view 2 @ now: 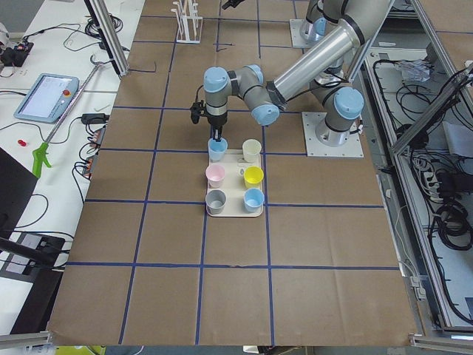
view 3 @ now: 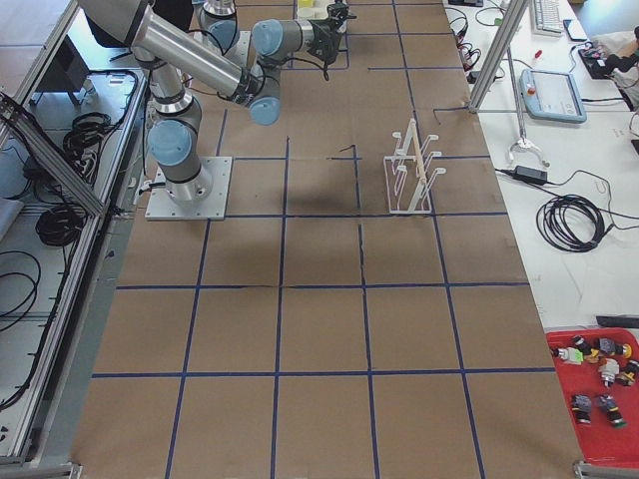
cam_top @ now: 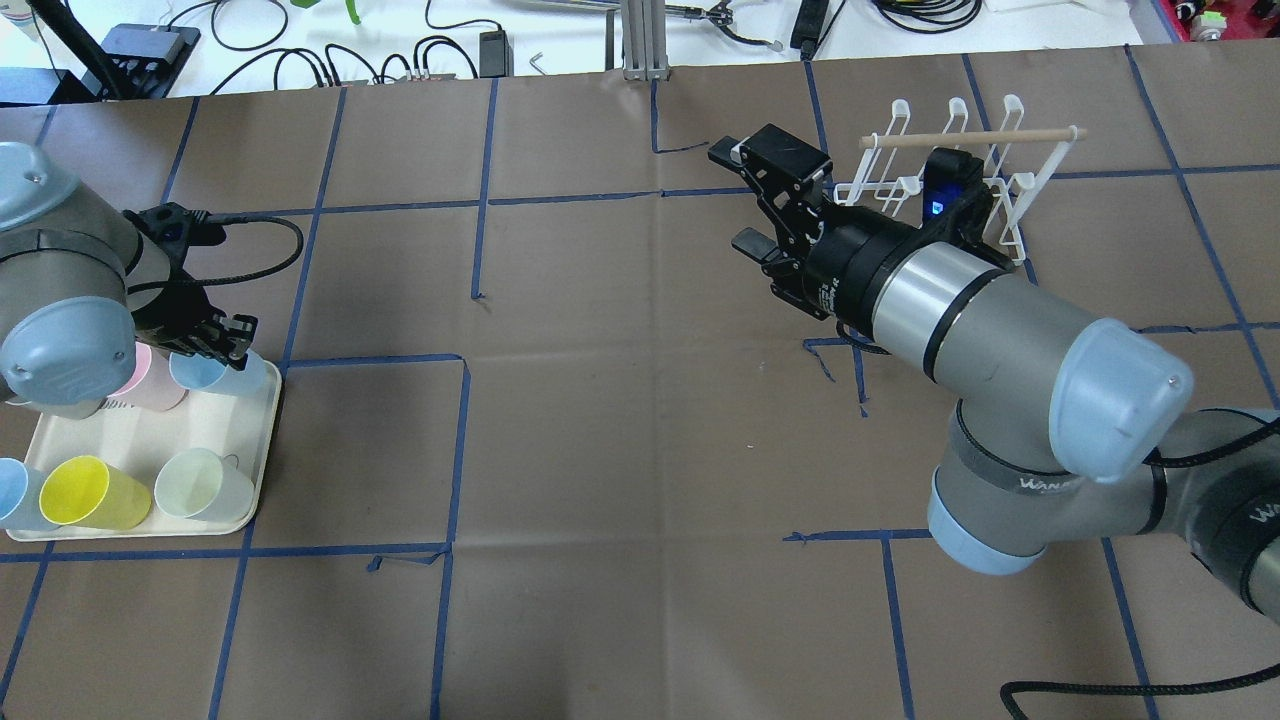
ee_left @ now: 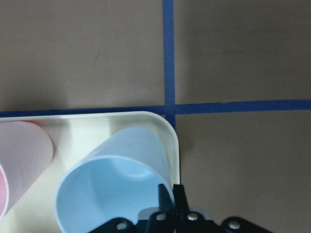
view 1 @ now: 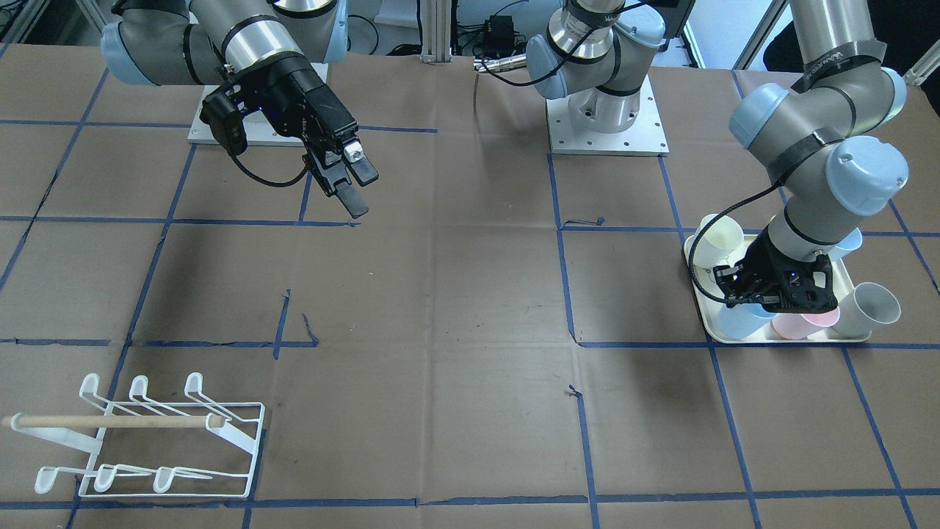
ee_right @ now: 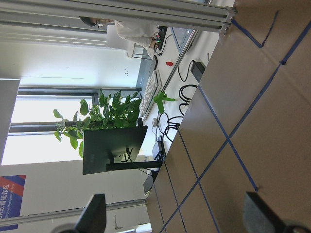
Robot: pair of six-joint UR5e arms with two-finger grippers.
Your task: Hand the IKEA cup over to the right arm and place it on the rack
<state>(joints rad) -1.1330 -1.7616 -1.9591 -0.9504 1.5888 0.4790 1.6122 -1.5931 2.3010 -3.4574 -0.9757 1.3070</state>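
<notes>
Your left gripper (ee_left: 170, 191) pinches the blue cup (ee_left: 116, 194) by its rim, the cup not yet lifted off the tray (ee_left: 146, 119); your right gripper (view 1: 352, 180) hangs spread and empty, well apart; lift, hand-over and placement on the rack (view 1: 110, 422) all remain.

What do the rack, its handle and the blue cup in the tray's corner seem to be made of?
Rack: thin wire, probably metal, with a glossy white coat. Handle: bare pale wood, matt, a plain round rod. Blue cup: likely plastic; thin wall, smooth even colour, soft sheen.
</notes>
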